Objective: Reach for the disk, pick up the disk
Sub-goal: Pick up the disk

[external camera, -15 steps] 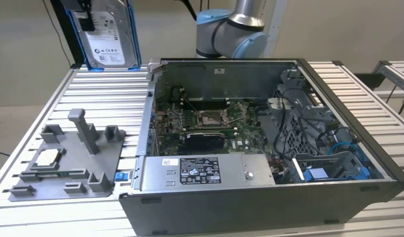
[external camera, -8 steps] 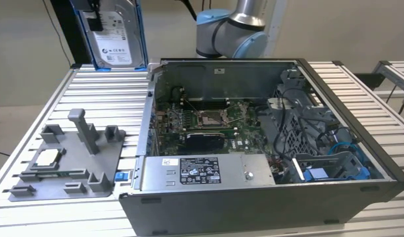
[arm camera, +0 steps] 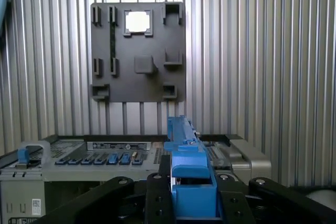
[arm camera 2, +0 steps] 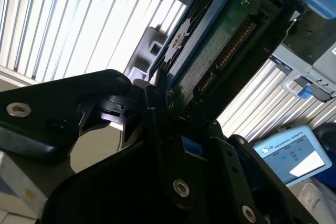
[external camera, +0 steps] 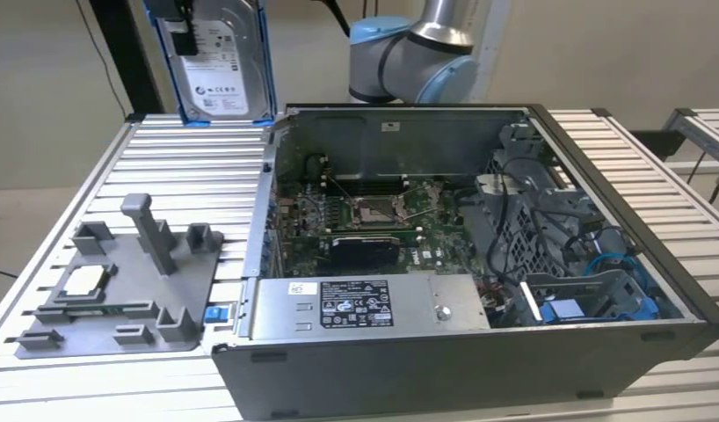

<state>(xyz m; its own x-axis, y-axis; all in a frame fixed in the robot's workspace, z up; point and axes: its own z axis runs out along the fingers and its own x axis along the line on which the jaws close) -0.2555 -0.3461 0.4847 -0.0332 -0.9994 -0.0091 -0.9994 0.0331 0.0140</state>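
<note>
Presently my gripper [external camera: 172,19] is pinched on the disk [external camera: 222,69], gripping its upper end so that the drive hangs upright directly beneath me, white label turned toward the exterior camera. In the first wrist view my black fingers [arm camera: 157,195] press against both flanks of the blue carrier [arm camera: 185,153], which runs straight out between them. In the second wrist view the disk shows its other face (green circuit board and a row of connector pins) [arm camera 2: 223,40], again seated between the fingers. The disk hangs above the far edge of the slatted table [external camera: 184,167], to the exterior view's left of the open computer case [external camera: 453,369] and apart from it. The grey fixture tray [external camera: 131,294] lies flat on the table beside the case, with a small silver chip [external camera: 84,279] in one of its pockets, well apart from the disk.
</note>
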